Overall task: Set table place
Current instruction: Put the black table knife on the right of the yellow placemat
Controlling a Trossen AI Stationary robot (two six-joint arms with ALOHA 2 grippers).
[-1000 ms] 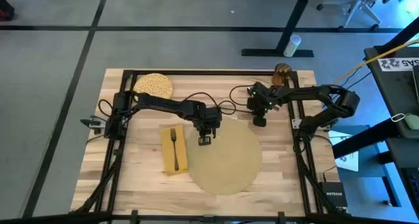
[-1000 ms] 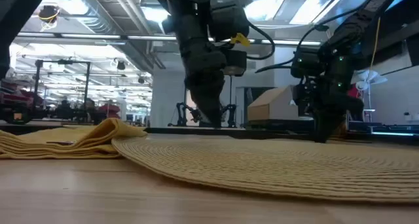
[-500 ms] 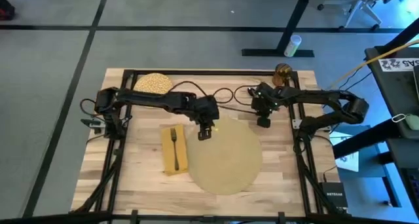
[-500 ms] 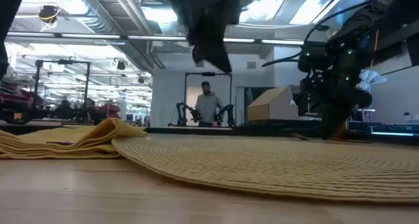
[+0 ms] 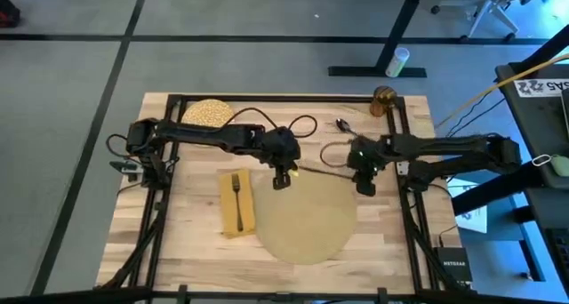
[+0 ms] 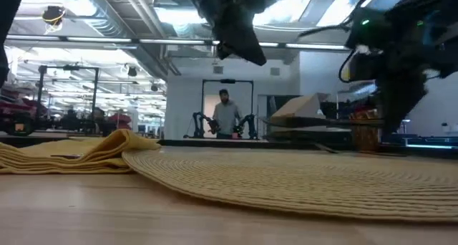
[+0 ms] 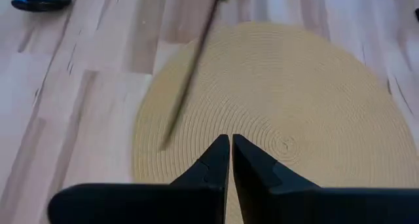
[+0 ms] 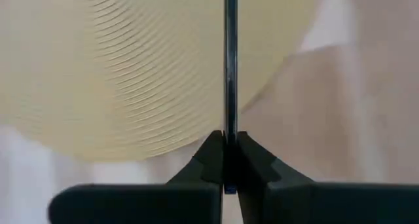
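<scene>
The right gripper [image 5: 364,185] pinches one end of a thin dark knife [image 5: 322,173], held level above the round tan woven placemat's [image 5: 307,217] far edge. The left gripper [image 5: 281,180] hovers nearby, fingers closed and empty. A fork [image 5: 237,200] lies on the yellow napkin [image 5: 228,217].

Both dark arms reach inward; the left claw [image 5: 281,181] hangs with fingers pressed together, the right claw [image 5: 365,188] clamped tight.

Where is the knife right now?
The knife is clamped in the right tool, held above the placemat's far right edge in the high view, with the spoon lying beyond it.
</scene>
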